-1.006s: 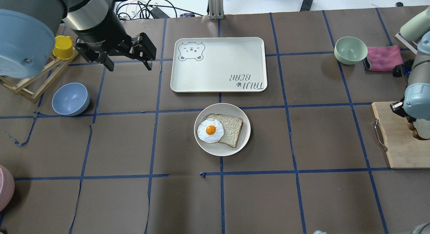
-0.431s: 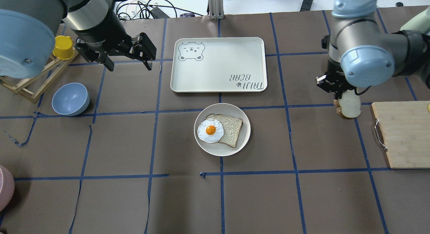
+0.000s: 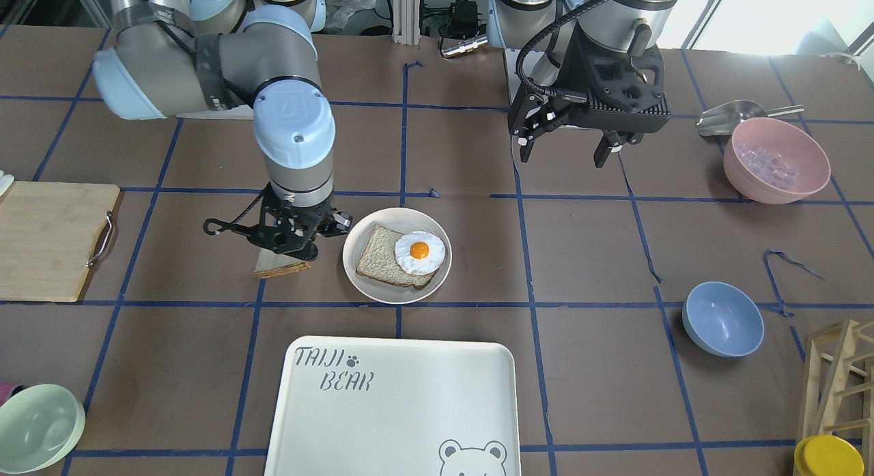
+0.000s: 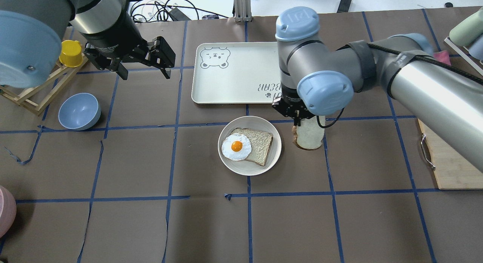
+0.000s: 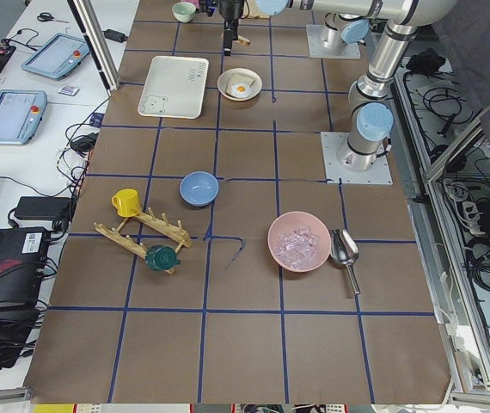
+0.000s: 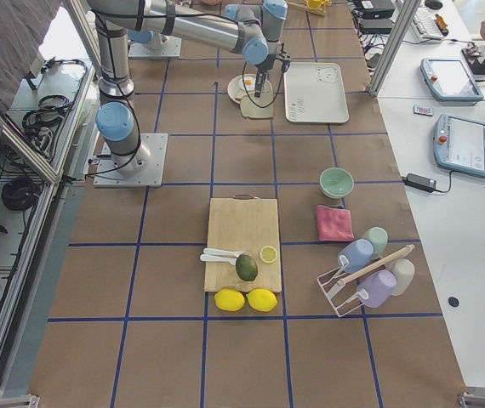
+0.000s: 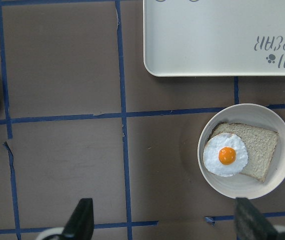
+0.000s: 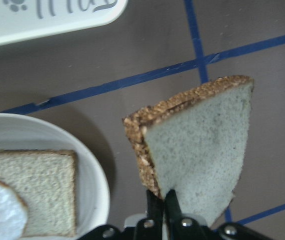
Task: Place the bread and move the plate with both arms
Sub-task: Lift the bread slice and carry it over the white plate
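My right gripper (image 4: 298,119) is shut on the bread (image 4: 309,138), a slice with a dark crust that hangs edge-down just right of the plate (image 4: 275,151) in the overhead view. The wrist view shows the bread (image 8: 197,155) pinched at its lower edge, beside the plate's rim (image 8: 90,180). The plate holds a squarer slice (image 4: 260,144) with a fried egg (image 4: 236,146) on it. My left gripper (image 4: 144,75) is open and empty, high over the table's far left, well away from the plate.
The cream "TAIJI BEAR" tray (image 4: 234,74) lies just beyond the plate. A blue bowl (image 4: 79,111) and a yellow cup (image 4: 71,53) are at the left. A wooden cutting board (image 4: 453,161) is at the right edge. A pink bowl (image 3: 776,160) stands near my left side.
My right arm has swung left from over the cutting board with the bread in its gripper, and now hangs beside the plate. The left arm has not moved.
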Tool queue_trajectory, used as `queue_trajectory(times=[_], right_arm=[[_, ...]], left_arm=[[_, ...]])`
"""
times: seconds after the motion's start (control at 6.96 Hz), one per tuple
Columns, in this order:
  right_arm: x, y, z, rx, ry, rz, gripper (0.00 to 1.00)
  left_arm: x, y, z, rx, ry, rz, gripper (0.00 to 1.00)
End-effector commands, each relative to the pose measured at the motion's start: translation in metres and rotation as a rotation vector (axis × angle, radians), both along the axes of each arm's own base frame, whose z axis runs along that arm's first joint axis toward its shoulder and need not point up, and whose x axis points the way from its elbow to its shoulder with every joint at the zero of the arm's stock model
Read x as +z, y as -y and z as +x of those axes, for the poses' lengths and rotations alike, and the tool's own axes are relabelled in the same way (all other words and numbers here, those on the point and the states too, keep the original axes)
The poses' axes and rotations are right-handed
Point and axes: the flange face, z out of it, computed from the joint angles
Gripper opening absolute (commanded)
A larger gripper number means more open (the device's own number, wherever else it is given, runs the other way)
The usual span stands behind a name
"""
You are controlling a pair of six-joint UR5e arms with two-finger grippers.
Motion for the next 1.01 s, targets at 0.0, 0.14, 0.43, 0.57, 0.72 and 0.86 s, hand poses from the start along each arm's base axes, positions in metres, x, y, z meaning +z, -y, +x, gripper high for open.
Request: queue_trajectory(times=[0.0, 0.14, 0.43, 0.57, 0.72, 0.86], right_arm=[[-0.006, -0.016, 0.089, -0.095, 0.034, -0.019, 0.00], [-0.013, -0.011, 0.112, -0.146, 0.043, -0.015, 0.00], [-0.036, -0.019, 0.133, -0.149, 0.045, 0.018, 0.00], [-0.037, -0.019, 0.133, -0.153, 0.044, 0.019, 0.00], [-0.044, -0.017, 0.133, -0.134, 0.033, 0.027, 0.00], [-0.043, -0.015, 0.133, -0.136, 0.032, 0.019, 0.00]], left_arm=[[0.000, 0.000, 0.001, 0.001, -0.001, 0.000, 1.00], [0.000, 0.000, 0.001, 0.002, -0.001, 0.000, 1.00], [0.000, 0.001, 0.002, 0.004, -0.001, 0.000, 1.00], [0.000, 0.001, 0.001, 0.002, -0.005, 0.001, 1.00], [0.000, 0.001, 0.002, 0.004, -0.002, 0.002, 1.00], [0.001, 0.001, 0.002, 0.003, -0.004, -0.001, 1.00]])
